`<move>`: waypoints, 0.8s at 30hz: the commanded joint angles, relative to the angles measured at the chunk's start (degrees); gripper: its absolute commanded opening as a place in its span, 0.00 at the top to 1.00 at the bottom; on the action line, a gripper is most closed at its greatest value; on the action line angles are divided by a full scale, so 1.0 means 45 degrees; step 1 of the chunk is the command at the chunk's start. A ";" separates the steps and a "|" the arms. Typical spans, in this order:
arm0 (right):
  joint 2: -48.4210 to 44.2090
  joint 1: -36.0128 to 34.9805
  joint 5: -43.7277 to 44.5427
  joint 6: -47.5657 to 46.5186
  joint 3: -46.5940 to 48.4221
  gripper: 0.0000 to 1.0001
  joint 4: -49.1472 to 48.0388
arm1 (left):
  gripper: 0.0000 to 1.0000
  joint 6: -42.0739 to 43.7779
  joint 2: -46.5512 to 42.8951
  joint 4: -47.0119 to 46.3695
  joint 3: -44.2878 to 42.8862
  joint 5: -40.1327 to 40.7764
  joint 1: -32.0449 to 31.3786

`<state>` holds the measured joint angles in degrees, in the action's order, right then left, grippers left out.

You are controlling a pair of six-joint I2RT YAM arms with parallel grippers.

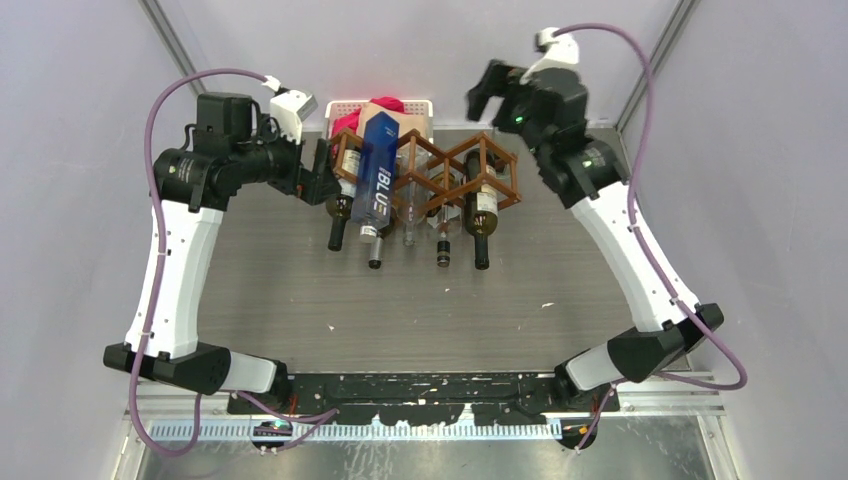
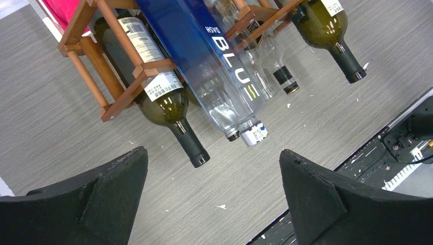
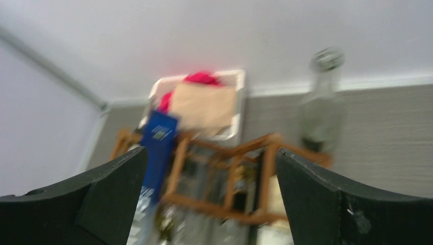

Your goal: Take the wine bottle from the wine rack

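Note:
The brown wooden wine rack stands at the back middle of the table with several bottles lying in its cells, necks toward me. From the left they are a dark green wine bottle, a tall blue bottle, a clear bottle, a small bottle and another dark green wine bottle. My left gripper is open beside the rack's left end. In the left wrist view the left gripper hangs above the left green bottle's neck, apart from it. My right gripper is open and empty, raised behind the rack's right end.
A white basket with red and tan cloths stands behind the rack against the back wall. The right wrist view is blurred; it shows the rack, the blue bottle and a clear bottle upright by the rack's far right corner.

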<state>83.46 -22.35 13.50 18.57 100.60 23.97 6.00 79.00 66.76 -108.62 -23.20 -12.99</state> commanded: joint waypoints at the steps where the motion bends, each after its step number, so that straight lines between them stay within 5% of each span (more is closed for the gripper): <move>1: 0.0397 -0.2562 -0.0095 0.2087 0.0494 0.00 0.3466 | 0.00 0.0158 -0.0372 -0.0262 -0.0417 0.0195 0.0075; 10: 0.0932 -0.5010 -0.1621 0.5656 -0.1133 0.00 0.2077 | 0.00 0.0520 -0.0787 -0.0427 -0.0112 0.0707 0.0083; 24: 0.3982 -0.5067 -0.2533 0.7149 0.0114 0.00 0.1148 | 0.00 0.0610 -0.1447 -0.0885 0.0474 0.1022 0.0071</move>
<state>99.72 -45.17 2.94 48.03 97.03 32.88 7.99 75.00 66.24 -107.35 -18.39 -12.97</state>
